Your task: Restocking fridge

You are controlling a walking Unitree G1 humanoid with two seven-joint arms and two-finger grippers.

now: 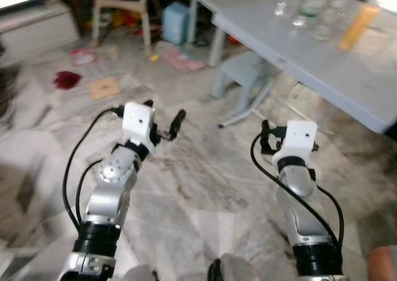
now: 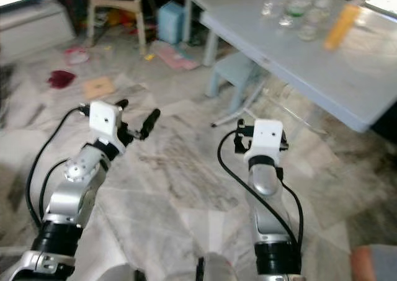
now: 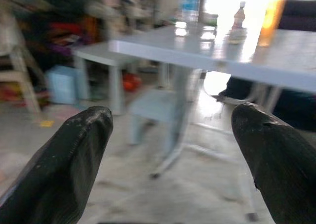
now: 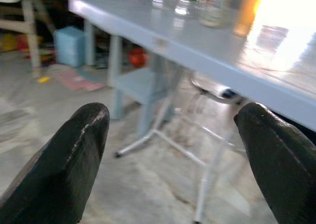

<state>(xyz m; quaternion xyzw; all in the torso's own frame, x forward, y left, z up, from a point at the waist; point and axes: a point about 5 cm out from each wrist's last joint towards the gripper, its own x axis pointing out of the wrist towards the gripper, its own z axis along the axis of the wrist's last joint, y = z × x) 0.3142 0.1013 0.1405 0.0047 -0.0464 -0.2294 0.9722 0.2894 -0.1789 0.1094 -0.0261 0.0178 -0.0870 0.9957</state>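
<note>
1. Bottles (image 1: pixel 310 11) for restocking: you see several clear ones plus 1 orange bottle (image 1: pixel 358 26), upright on the grey table (image 1: pixel 347 76), ahead right.
2. Contents: too blurred to tell.
3. Left gripper (image 1: pixel 162 118): fingers apart, empty, above marble floor (image 1: pixel 205 188).
4. Right gripper (image 4: pixel 173 135): fingers apart, empty, facing the table.

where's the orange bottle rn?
Orange bottle stands on the grey table, ahead and to the robot's right, just right of the clear bottles. Both grippers hang open and empty above the floor, short of the table.
</note>
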